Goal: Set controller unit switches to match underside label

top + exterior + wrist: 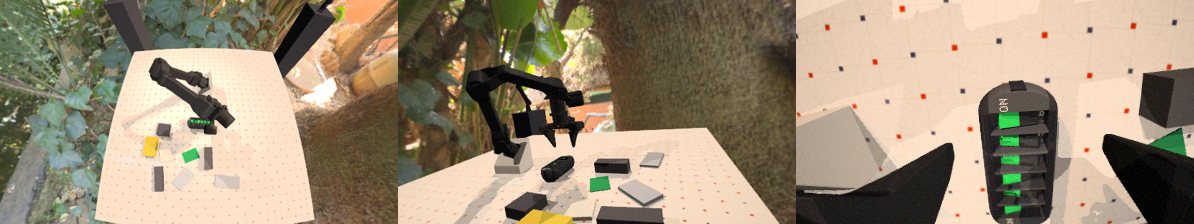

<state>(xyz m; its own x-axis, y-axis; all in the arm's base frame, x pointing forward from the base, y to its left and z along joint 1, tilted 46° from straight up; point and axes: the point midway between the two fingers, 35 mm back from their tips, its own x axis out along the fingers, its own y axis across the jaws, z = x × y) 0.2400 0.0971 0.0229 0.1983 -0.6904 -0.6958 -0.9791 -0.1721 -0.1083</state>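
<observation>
The dark grey controller unit [194,126] [557,169] [1018,98] lies on its base on the bench, switches up. Its six rockers form a row, with green ends along the left side in the wrist view and "ON" printed near both ends. The green faces differ in size and shade, but I cannot tell every switch's setting surely. The label on the underside is hidden. My gripper [564,146] [1028,146] is open and empty, pointing down above the unit. Its fingertips stand apart on either side of the unit in the wrist view, not touching it.
A green plate [190,155] [600,184] and a dark block [208,158] [612,166] lie nearby. Also there are a dark box [164,130], a yellow block [151,146], a cream tile [166,154], another dark block [158,179] and two grey plates [183,179] [227,182].
</observation>
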